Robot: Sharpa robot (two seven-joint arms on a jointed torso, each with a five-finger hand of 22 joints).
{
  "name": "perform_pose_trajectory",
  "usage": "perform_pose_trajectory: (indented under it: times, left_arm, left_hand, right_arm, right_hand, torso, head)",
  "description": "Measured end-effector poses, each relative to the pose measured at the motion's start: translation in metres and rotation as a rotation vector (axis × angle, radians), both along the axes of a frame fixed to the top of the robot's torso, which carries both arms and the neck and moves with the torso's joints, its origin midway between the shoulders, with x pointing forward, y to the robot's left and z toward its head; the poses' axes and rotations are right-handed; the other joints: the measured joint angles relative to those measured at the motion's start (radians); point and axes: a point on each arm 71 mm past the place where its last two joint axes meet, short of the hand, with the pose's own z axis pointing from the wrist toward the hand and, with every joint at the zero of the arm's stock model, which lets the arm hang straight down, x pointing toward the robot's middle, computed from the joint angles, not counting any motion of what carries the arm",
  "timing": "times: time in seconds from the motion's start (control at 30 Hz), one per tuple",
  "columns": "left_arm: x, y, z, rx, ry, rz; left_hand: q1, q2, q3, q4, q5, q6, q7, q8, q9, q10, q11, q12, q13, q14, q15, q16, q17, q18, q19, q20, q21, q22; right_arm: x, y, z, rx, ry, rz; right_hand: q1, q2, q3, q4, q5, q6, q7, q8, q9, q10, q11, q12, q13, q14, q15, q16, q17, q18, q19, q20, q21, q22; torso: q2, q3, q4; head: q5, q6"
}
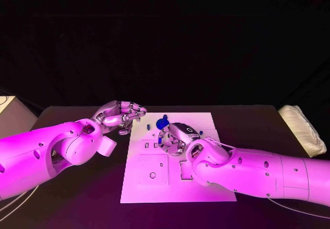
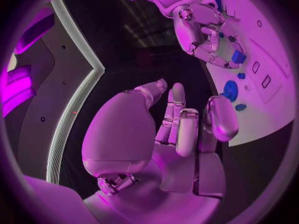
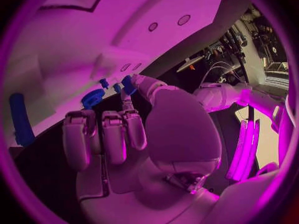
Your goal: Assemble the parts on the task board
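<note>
The white task board [image 1: 175, 188] lies in the middle of the black table. My right hand [image 1: 177, 138] hovers low over its far half and pinches a small blue part [image 3: 129, 84] between thumb and a finger; the same part [image 2: 238, 57] shows at that hand's fingertips in the left wrist view. A round blue part [image 1: 162, 123] and a small blue piece [image 1: 148, 127] lie near the board's far edge. A long blue part [image 3: 20, 118] lies on the board too. My left hand [image 1: 120, 116] hangs just off the board's far left corner, fingers curled in, holding nothing.
The board carries several slots and holes [image 1: 152, 175] in its near half. A white ribbed bundle [image 1: 300, 129] lies at the table's right edge. A pale box [image 1: 10, 114] stands at the far left.
</note>
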Motion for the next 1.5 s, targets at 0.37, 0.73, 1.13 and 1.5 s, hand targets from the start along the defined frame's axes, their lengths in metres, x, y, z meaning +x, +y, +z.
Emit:
perform_pose_trajectory:
  times: [0.37, 0.73, 1.13, 1.5]
  left_arm:
    - [-0.001, -0.001, 0.0, 0.012, -0.008, -0.011]
    - [-0.001, -0.001, 0.0, 0.017, -0.011, -0.018]
    - [-0.001, -0.001, 0.0, 0.019, -0.01, -0.023]
    - [-0.001, -0.002, 0.0, 0.023, -0.009, -0.027]
  left_hand:
    - [0.0, 0.0, 0.0, 0.0, 0.0, -0.004, 0.004, 0.0, 0.0, -0.003, 0.003, 0.0, -0.002, 0.0, 0.0, 0.0, 0.0, 0.0, -0.009, -0.001, -0.008, -0.022]
    - [0.0, 0.0, 0.006, 0.0, 0.0, -0.004, 0.004, 0.0, 0.0, -0.003, 0.003, -0.005, -0.004, 0.0, 0.0, 0.0, 0.0, 0.0, -0.009, -0.001, -0.008, -0.022]
    - [0.0, 0.0, 0.006, 0.0, 0.0, -0.003, 0.004, 0.0, 0.0, -0.003, 0.003, -0.005, -0.005, 0.0, 0.0, 0.0, 0.0, 0.0, -0.009, -0.001, -0.008, -0.022]
    - [0.0, 0.0, 0.005, 0.0, 0.0, -0.003, 0.004, 0.0, 0.0, -0.003, 0.003, -0.005, -0.005, 0.0, 0.0, 0.0, 0.0, 0.0, -0.009, -0.001, -0.008, -0.022]
  right_arm:
    - [0.002, 0.002, -0.005, -0.019, 0.0, 0.0]
    - [0.004, 0.004, -0.01, -0.034, 0.001, -0.002]
    - [0.006, 0.004, -0.013, -0.048, 0.003, -0.002]
    - [0.005, 0.005, -0.014, -0.06, 0.01, 0.006]
  right_hand:
    - [-0.005, -0.005, 0.0, 0.0, 0.0, 0.0, 0.0, 0.002, 0.001, 0.0, 0.0, 0.0, 0.0, 0.0, 0.0, 0.0, 0.0, 0.0, 0.0, 0.0, 0.0, 0.0]
    - [-0.005, -0.005, 0.0, 0.0, 0.0, -0.001, 0.001, 0.002, 0.0, 0.0, 0.0, 0.0, 0.0, 0.0, 0.0, 0.0, 0.0, 0.0, 0.0, 0.0, 0.0, 0.0]
    - [-0.01, -0.01, -0.003, -0.003, 0.0, -0.002, 0.001, 0.001, 0.001, 0.0, 0.0, 0.0, 0.0, 0.0, 0.0, 0.0, 0.0, 0.0, 0.0, 0.0, 0.0, 0.001]
    - [-0.021, -0.021, -0.007, -0.007, -0.035, -0.005, -0.002, 0.002, 0.001, 0.0, 0.0, 0.0, 0.0, 0.0, 0.0, 0.0, 0.0, 0.0, 0.0, 0.0, 0.0, 0.0]
  torso:
    - [0.0, -0.0005, 0.0008]
    - [0.001, -0.0003, -0.0002]
    - [0.001, 0.0005, -0.0001]
    - [0.0, 0.0004, -0.0007]
  head:
    - [0.001, -0.01]
    - [0.001, -0.014]
    - [0.008, -0.022]
    - [0.012, -0.026]
